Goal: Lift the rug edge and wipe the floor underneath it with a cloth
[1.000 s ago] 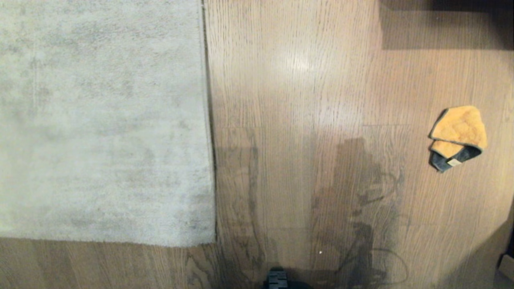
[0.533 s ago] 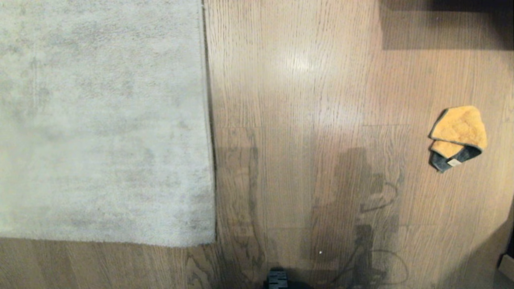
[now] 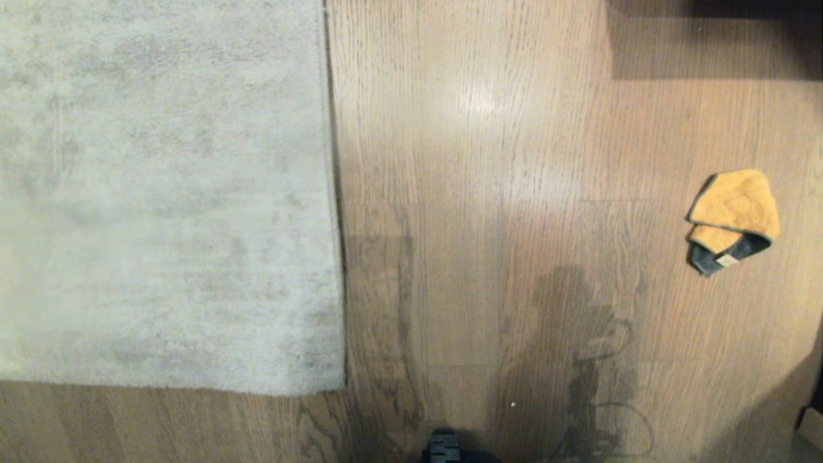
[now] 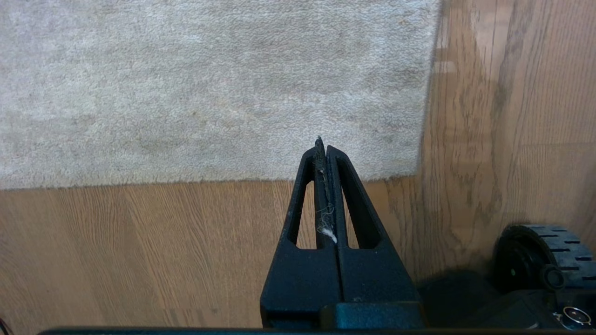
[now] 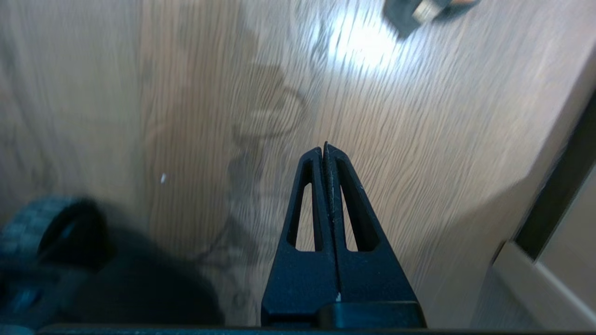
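The grey-beige rug [image 3: 161,193] is filling the left half of the head view, lying flat on the floor [image 3: 488,161], and the rug edge [image 3: 334,212] is running straight from far to near, ending in a corner [image 3: 334,386] at the near left. The brown wood-grain planks are spreading out to the right, catching a bright sheen at the far middle and carrying an arm-shaped shadow [image 3: 578,360] near the bottom. Over on the right, well apart from the rug, the orange-tan cloth [image 3: 733,218] is sitting crumpled on the bare boards, its dark grey trim turned up at the near side. The left gripper [image 4: 324,151] is hanging above the rug's near corner with its fingers pressed together, gripping nothing. The right gripper [image 5: 324,151] is hovering over bare floor, also closed and empty, with the cloth [image 5: 428,9] just peeking in beyond it. A black wheel [image 4: 540,260] is showing beside the left gripper.
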`<state>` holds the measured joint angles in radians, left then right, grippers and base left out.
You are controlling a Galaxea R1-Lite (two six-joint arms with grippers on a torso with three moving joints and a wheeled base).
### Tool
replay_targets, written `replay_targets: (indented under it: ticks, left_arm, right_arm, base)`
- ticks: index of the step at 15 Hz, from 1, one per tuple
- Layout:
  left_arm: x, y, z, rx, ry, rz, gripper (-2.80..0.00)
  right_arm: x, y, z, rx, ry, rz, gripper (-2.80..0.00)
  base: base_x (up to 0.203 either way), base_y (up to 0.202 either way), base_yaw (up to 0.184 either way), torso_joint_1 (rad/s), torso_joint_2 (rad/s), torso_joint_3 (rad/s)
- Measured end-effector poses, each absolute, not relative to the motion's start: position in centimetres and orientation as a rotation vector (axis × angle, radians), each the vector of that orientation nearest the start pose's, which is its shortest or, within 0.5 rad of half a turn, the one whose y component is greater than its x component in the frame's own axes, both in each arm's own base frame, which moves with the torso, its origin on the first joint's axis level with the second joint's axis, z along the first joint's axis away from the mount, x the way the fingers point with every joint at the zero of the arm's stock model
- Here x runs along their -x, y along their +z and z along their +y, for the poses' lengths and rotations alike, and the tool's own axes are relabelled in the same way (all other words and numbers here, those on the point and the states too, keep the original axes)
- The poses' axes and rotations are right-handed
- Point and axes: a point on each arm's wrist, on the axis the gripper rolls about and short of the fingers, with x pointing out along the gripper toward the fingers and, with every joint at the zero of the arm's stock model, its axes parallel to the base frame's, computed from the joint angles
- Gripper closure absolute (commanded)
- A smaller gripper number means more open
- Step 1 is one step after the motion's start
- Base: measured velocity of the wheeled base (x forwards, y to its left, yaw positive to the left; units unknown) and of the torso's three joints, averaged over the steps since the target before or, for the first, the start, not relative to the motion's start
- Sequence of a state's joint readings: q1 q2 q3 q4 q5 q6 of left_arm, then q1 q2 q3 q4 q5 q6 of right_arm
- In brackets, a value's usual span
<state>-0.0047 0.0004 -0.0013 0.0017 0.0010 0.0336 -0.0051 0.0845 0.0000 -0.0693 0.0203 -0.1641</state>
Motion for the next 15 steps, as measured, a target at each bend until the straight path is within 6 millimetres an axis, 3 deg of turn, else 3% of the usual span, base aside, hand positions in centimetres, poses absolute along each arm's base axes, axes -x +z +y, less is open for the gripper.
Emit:
replay_targets:
  ticks: [2,15]
  left_arm:
    - [2.29,7.57,0.01,-0.033,-0.003,0.001,0.0]
    - [2.29,7.57,0.01,-0.034,-0.004,0.001,0.0]
  right_arm:
    - [2.0,7.58,0.07,0.161,0.028,0.04,0.0]
    - [2.3,7.46,0.06,0.062,0.021,0.004,0.0]
  base:
    - [0.0,0.0,0.0,0.0,0.0,0.0]
    - [0.0,0.0,0.0,0.0,0.0,0.0]
